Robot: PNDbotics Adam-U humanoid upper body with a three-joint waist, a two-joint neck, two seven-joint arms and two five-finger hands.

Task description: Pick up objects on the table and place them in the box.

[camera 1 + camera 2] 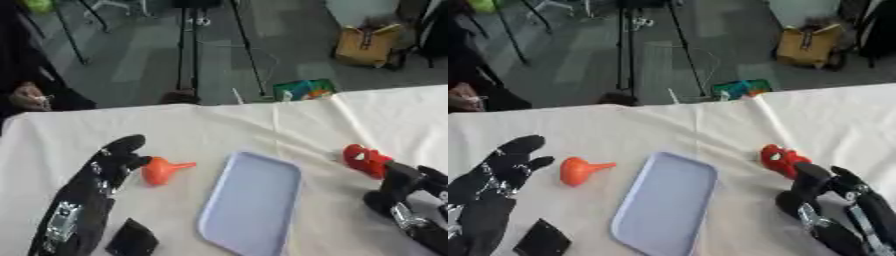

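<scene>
1. Broadly, we work on a table draped in a cream cloth, soft and lightly creased, with one fold line running from the far edge toward the middle.
2. Next in size is the tray, the nearest thing to a box here: pale lavender, a shallow rounded rectangle with a low rim, smooth and plastic-looking, lying askew in the middle of the cloth.
3. Our left hand hovers near the left edge, black with silver joints, fingers straight and spread, holding nothing; its fingertips lie just beside the orange bulb.
4. Our right hand sits near the lower right corner with fingers curled. It touches the red toy, but we cannot tell whether it really grips it.
5. The red toy lies right of the tray; it is small and rounded, with dark markings. To do this step well, we judge we should curl the fingers round its body before lifting, then carry it left over the rim and set it down low.
6. The bulb is orange, a glossy round shape with a thin spout pointing at the tray.
7. A small black flat piece lies at the near edge.
</scene>
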